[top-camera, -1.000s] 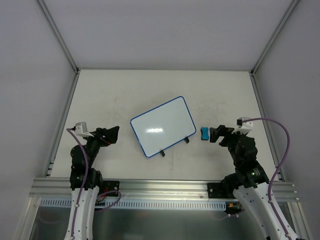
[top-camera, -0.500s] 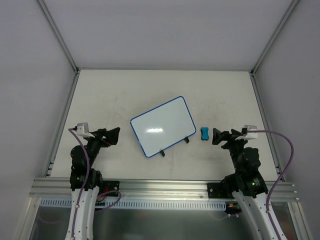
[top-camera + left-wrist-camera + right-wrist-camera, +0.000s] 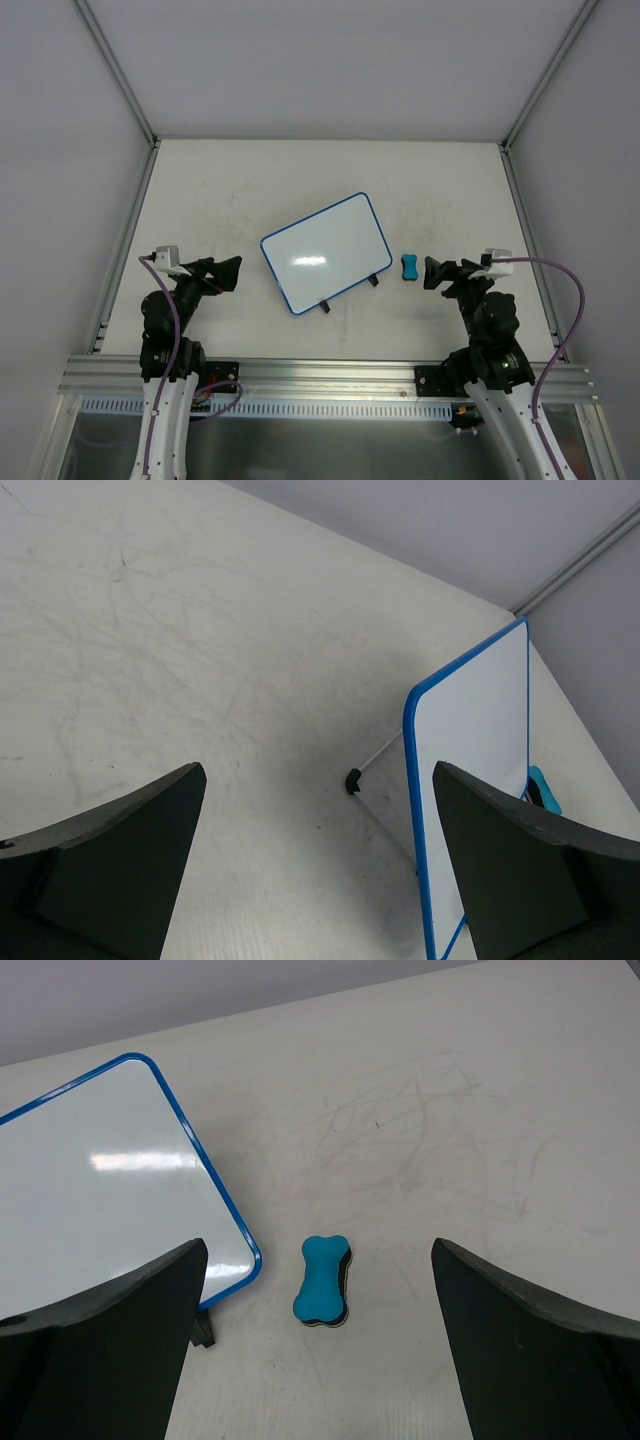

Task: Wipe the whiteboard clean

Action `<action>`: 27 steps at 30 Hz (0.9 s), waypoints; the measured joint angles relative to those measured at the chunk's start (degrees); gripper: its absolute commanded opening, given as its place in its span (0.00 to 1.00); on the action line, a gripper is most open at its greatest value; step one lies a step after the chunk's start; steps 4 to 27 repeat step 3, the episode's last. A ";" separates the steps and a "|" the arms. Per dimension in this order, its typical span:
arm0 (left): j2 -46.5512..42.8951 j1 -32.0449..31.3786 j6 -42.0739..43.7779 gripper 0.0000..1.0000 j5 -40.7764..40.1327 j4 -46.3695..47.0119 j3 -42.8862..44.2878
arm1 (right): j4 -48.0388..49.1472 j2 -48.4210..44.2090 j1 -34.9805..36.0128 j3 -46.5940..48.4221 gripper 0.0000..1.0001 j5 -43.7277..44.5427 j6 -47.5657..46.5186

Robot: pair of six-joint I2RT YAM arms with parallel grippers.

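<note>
The whiteboard (image 3: 325,252) sits tilted in the middle of the table, its face blank white, with a thin blue rim and two black feet at its near edge. It also shows in the left wrist view (image 3: 478,760) and the right wrist view (image 3: 100,1170). A small blue bone-shaped eraser (image 3: 410,266) lies on the table just right of the board; in the right wrist view (image 3: 322,1280) it lies between and ahead of my fingers. My right gripper (image 3: 433,272) is open and empty, just right of the eraser. My left gripper (image 3: 226,270) is open and empty, left of the board.
The table (image 3: 230,190) is off-white with faint scuff marks. Metal frame rails (image 3: 130,225) run along its left and right edges, and grey walls enclose it. An aluminium rail (image 3: 320,375) crosses the near edge by the arm bases.
My right gripper has drawn back a little from the eraser toward the right. My left gripper has shifted slightly. The board and the eraser have not moved.
</note>
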 measured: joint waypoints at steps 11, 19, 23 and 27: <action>0.00 0.00 0.00 0.99 0.00 0.02 0.00 | 0.00 0.17 0.00 0.00 0.99 0.04 0.00; 0.00 0.00 0.00 0.99 0.00 0.02 0.00 | 0.00 0.17 0.00 0.00 0.99 0.04 0.00; 0.00 0.00 0.00 0.99 0.00 0.02 0.00 | 0.00 0.17 0.00 0.00 0.99 0.04 0.00; 0.00 0.00 0.00 0.99 0.00 0.02 0.00 | 0.00 0.17 0.00 0.00 0.99 0.04 0.00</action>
